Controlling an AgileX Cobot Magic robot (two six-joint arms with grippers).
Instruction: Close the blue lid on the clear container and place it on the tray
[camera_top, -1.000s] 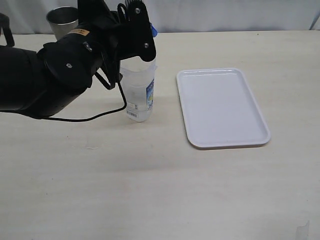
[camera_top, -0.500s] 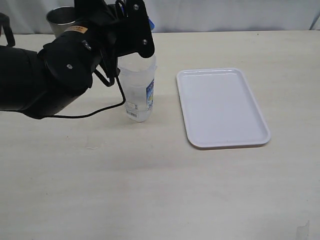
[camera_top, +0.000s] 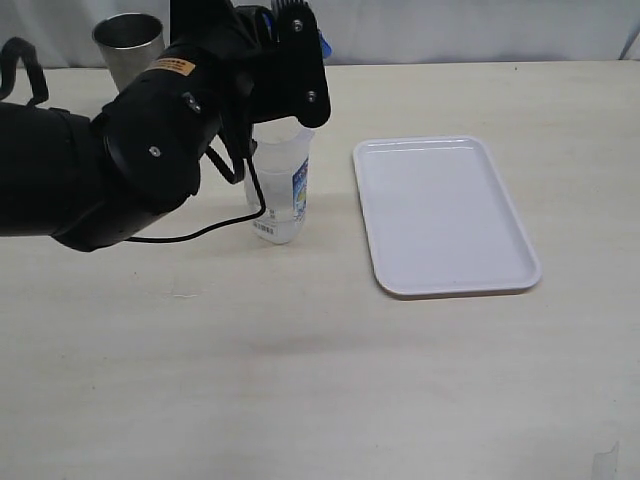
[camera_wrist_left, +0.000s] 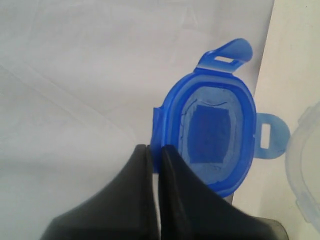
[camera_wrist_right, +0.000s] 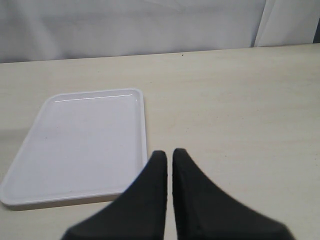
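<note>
Shifted right: left jaws clamped on blue lid (camera_wrist_left: 210, 135); right jaws closed, empty; clear container (camera_top: 275, 165) label (camera_top: 299, 188) illegible.

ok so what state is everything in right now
clear container, upright on the table, open on top
blue lid, off the container, pinched at its rim
tray, flat on the table, nothing on it
metal cup, upright at the back of the table
left end effector, shut on the blue lid
right end effector, shut, holding nothing

Your small rectangular blue plastic lid (camera_wrist_left: 212, 132) hangs raised, flaps splayed, above your tall clear plastic container (camera_top: 283, 190), which stands upright and uncapped, near the flat white tray (camera_top: 445, 215).
</note>
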